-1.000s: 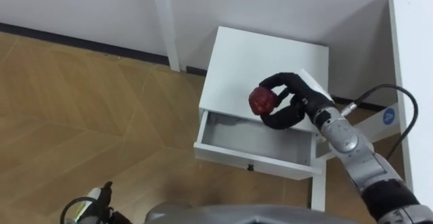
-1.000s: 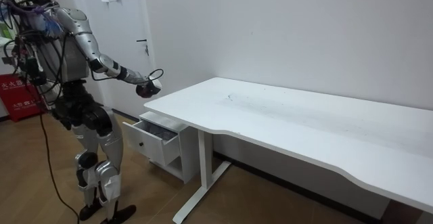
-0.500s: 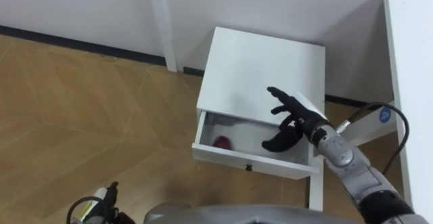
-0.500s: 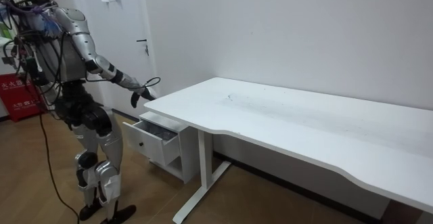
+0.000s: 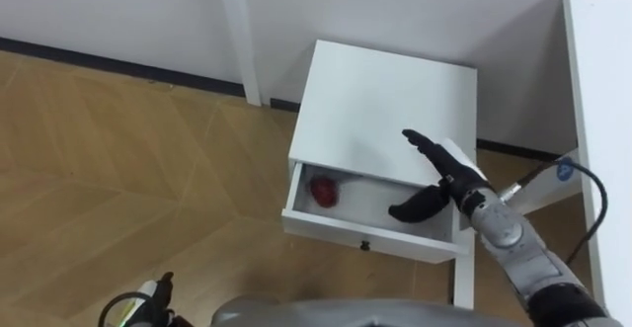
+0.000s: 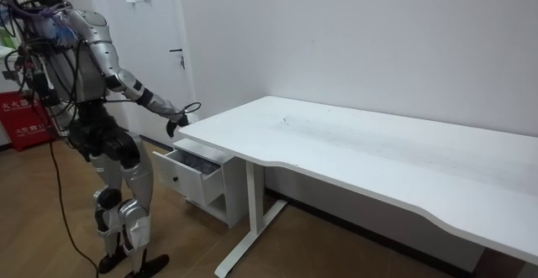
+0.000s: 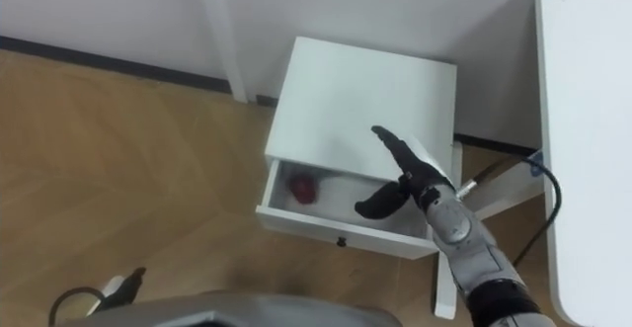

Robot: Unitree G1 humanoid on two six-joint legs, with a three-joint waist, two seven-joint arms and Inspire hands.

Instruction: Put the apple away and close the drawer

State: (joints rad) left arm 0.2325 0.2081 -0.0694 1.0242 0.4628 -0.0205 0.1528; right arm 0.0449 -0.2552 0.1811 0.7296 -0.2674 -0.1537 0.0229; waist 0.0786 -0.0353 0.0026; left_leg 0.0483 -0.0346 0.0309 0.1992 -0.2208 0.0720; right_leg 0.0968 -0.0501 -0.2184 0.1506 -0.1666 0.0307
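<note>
Red apple: lies inside the open drawer, at its left end, well to the left of the fingers and lower than them.
Right hand: fingers straight and spread apart, holding nothing, above the drawer's right end.
Drawer: pulled out of the white bedside cabinet, whose top lies just behind the fingers.
White worktop: to the right of the fingers.
Left hand: low at the lower left; it is open.
</note>
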